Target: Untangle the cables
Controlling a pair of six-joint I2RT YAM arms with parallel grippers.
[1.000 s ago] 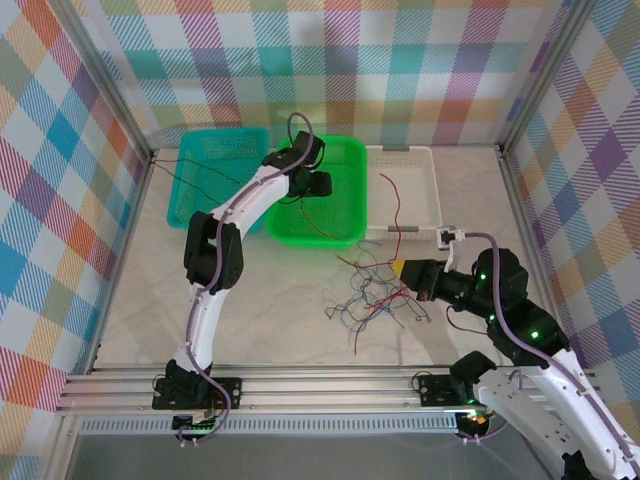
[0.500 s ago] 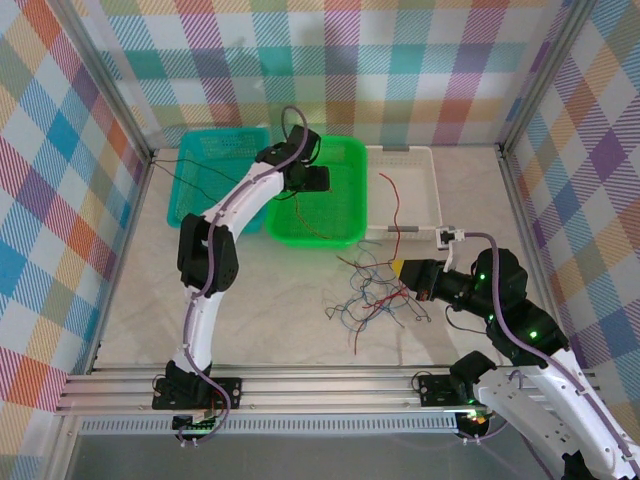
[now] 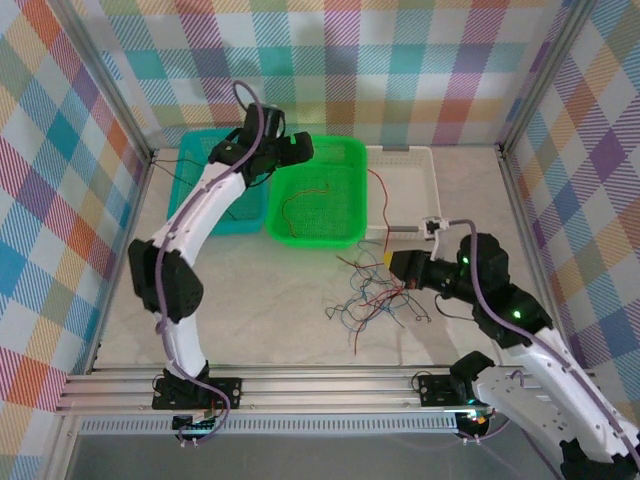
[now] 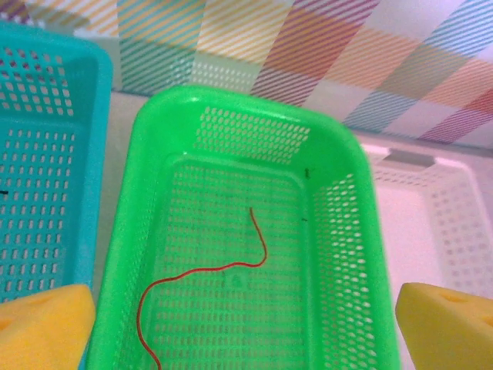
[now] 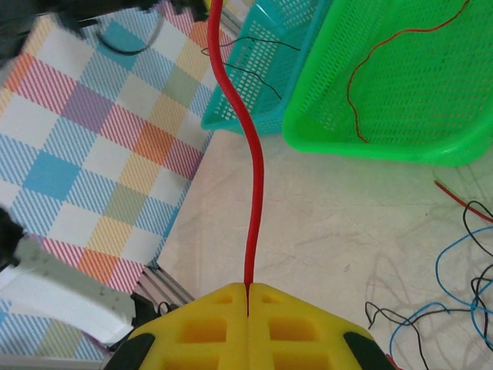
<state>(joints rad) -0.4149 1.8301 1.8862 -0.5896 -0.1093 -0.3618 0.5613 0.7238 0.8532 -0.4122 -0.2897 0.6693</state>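
the left arm has swung leftward; the left gripper (image 3: pixel 292 150) hangs spread wide over the back left corner of the green perforated plastic basket (image 4: pixel 231 96), beside the teal mesh basket (image 3: pixel 200 190). a thin red wire (image 4: pixel 202 271) curls on the green floor. the right gripper (image 5: pixel 248 291), pads pressed together, pinches a stiff red cable (image 5: pixel 250 177) near the tangled bunch of thin coloured cables (image 3: pixel 375 295) on the pale bench (image 3: pixel 260 300), short of the white tray (image 3: pixel 432 190).
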